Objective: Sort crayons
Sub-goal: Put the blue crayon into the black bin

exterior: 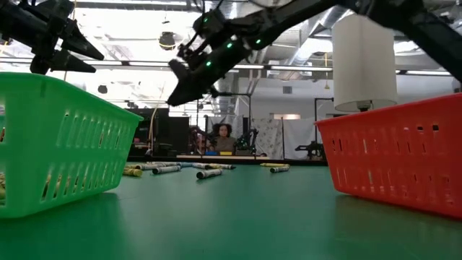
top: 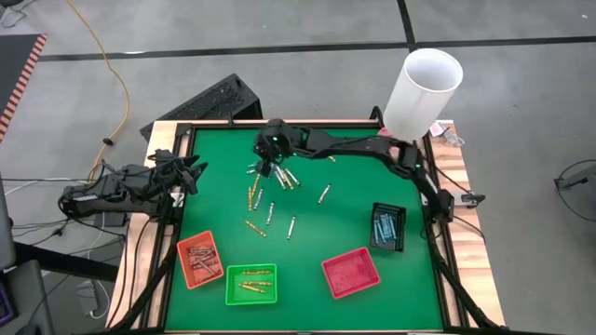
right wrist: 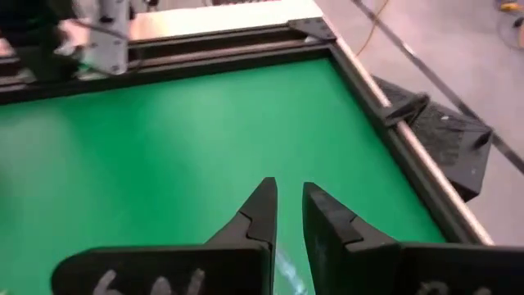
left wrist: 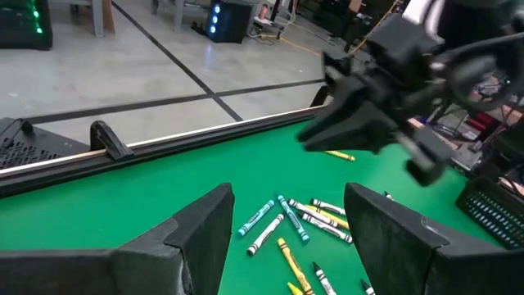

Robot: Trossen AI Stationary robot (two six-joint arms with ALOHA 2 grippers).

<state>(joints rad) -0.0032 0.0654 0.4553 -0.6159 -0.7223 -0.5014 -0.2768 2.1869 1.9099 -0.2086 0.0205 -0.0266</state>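
Green mat (top: 345, 223) | crayons (top: 270, 191) lie at mixed angles | R end effector (top: 265, 169) narrow gap, grip unclear | L (top: 191, 172) open

This is a robotics lab or workshop hall: a grey concrete floor (top: 307, 23) crossed by black tape lines, a yellow cable (top: 110, 65) trailing over it, exposed ceiling ducts and strip lights (exterior: 289, 68), equipment racks (exterior: 170, 133), and a person (exterior: 225, 137) seated at a far bench.
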